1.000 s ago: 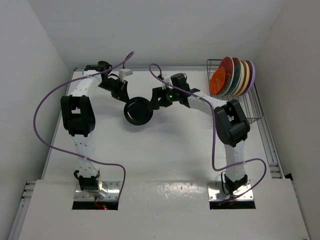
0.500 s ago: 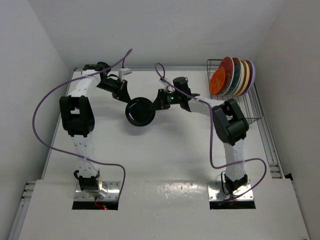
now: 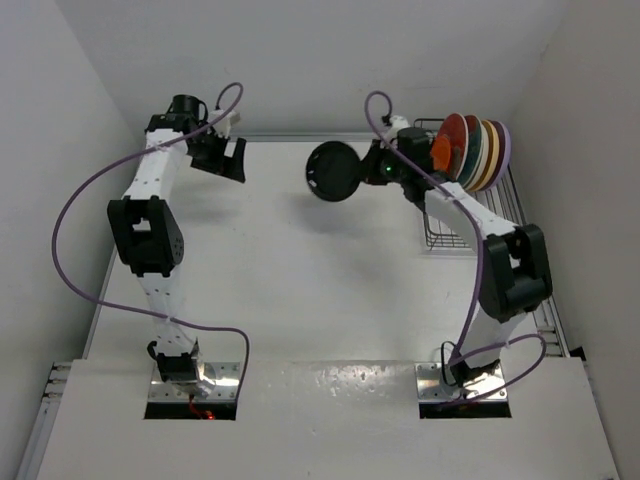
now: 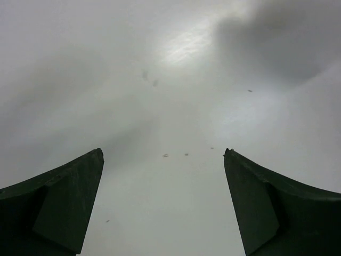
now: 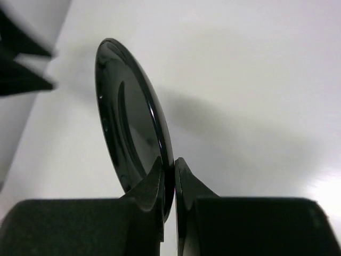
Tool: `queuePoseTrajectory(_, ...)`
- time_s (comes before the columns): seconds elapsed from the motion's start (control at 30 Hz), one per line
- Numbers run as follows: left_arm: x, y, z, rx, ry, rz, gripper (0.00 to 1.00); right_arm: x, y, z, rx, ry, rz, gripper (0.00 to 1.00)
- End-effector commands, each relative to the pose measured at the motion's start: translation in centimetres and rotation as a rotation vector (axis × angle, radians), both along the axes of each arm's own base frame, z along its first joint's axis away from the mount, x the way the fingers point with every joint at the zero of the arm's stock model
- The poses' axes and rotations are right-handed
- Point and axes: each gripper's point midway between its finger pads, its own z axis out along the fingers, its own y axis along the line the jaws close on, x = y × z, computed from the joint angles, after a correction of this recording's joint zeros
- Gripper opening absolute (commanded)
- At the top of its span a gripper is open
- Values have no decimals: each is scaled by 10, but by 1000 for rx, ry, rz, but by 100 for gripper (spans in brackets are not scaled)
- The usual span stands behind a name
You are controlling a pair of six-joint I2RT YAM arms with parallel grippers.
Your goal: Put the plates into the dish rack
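Plates stand on edge, packed face to face, in the dish rack (image 3: 502,228) at 2 o'clock on the white table (image 3: 300,300), seen from the overhead camera: an orange plate (image 3: 436,157) in front, then a red plate (image 3: 457,128), a cream plate (image 3: 481,150), a tan-yellow plate (image 3: 491,150) and a lavender plate (image 3: 503,143). Near the orange plate, toward 12 o'clock, the right gripper (image 3: 368,172) clamps the black plate (image 3: 333,171) by its rim. The disc is held roughly flat, apart from the rack. The left gripper (image 3: 231,160) hangs at 11 o'clock near the back wall, well apart from the black plate, its jaws spread and holding nothing. Purple cables (image 3: 75,215) loop from both arms.

From the left wrist camera, the two dark fingers (image 4: 58,202) of the left gripper (image 4: 162,154) stand wide apart at 7 and 5 o'clock, with only the speckled table (image 4: 176,80) showing between them.

From the right wrist camera, the right gripper (image 5: 169,173) at 6 o'clock has its fingers (image 5: 146,192) pinched together on the lower rim of the black plate (image 5: 128,133). The plate rises edge-on toward 11 o'clock, glossy and leaning slightly left, above the table (image 5: 256,80), where a soft shadow falls. A blurred dark shape (image 5: 21,58) sits at 9 o'clock; what it is cannot be told.
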Motion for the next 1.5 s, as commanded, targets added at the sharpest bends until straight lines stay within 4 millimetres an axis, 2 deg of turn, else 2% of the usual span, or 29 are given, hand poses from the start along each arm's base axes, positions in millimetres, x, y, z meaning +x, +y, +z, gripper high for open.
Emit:
queuePoseTrajectory(0.0, 23, 56, 61, 121, -174, 234, 100, 35, -92, 59, -228, -182, -336, 0)
queuePoseTrajectory(0.07, 23, 69, 60, 167, -176, 264, 100, 44, -145, 68, -401, -222, -491, 0)
queuePoseTrajectory(0.1, 21, 71, 54, 177, -161, 269, 100, 45, -176, 76, -503, -239, -626, 0)
queuePoseTrajectory(0.13, 19, 71, 49, 178, -146, 267, 100, 49, -191, 94, -605, -293, -640, 0)
queuePoseTrajectory(0.17, 19, 71, 49, 178, -145, 267, 100, 50, -205, 100, -644, -303, -684, 0)
queuePoseTrajectory(0.2, 17, 72, 43, 186, -130, 271, 100, 51, -228, 101, -722, -296, -786, 0)
queuePoseTrajectory(0.27, 15, 72, 34, 187, -109, 269, 100, 58, -248, 115, -800, -330, -822, 0)
queuePoseTrajectory(0.37, 14, 72, 31, 188, -99, 268, 100, 67, -265, 112, -903, -314, -869, 0)
queuePoseTrajectory(0.4, 14, 74, 31, 197, -99, 274, 100, 70, -268, 100, -937, -292, -858, 0)
queuePoseTrajectory(0.47, 14, 76, 30, 206, -99, 280, 100, 76, -270, 101, -942, -311, -885, 0)
queuePoseTrajectory(0.5, 14, 78, 30, 215, -99, 285, 100, 80, -271, 90, -959, -297, -889, 0)
queuePoseTrajectory(0.57, 11, 78, 32, 215, -101, 286, 100, 81, -277, 90, -967, -297, -935, 0)
queuePoseTrajectory(0.6, 10, 78, 28, 220, -93, 277, 100, 84, -278, 81, -973, -292, -937, 0)
queuePoseTrajectory(0.67, 8, 78, 25, 221, -83, 276, 100, 90, -273, 72, -947, -299, -913, 0)
queuePoseTrajectory(0.7, 8, 78, 25, 221, -83, 276, 100, 95, -268, 61, -943, -290, -874, 0)
queuePoseTrajectory(0.97, 8, 78, 25, 221, -83, 276, 100, 98, -258, 4, -941, -209, -773, 0)
queuePoseTrajectory(1.1, 8, 78, 25, 221, -83, 276, 100, 103, -252, -10, -940, -169, -733, 1)
queuePoseTrajectory(1.17, 8, 78, 25, 221, -83, 276, 100, 104, -253, -13, -941, -158, -722, 6)
queuePoseTrajectory(1.23, 8, 78, 25, 225, -86, 268, 100, 104, -255, -16, -909, -147, -745, 16)
queuePoseTrajectory(1.3, 6, 79, 26, 233, -86, 273, 100, 103, -253, -12, -891, -148, -742, 20)
queuePoseTrajectory(1.33, 6, 79, 26, 233, -86, 273, 100, 103, -255, -9, -885, -149, -748, 26)
queuePoseTrajectory(1.4, 6, 79, 26, 233, -86, 273, 100, 101, -252, 5, -856, -174, -748, 28)
queuePoseTrajectory(1.47, 6, 79, 26, 233, -86, 273, 100, 97, -251, 18, -841, -198, -744, 37)
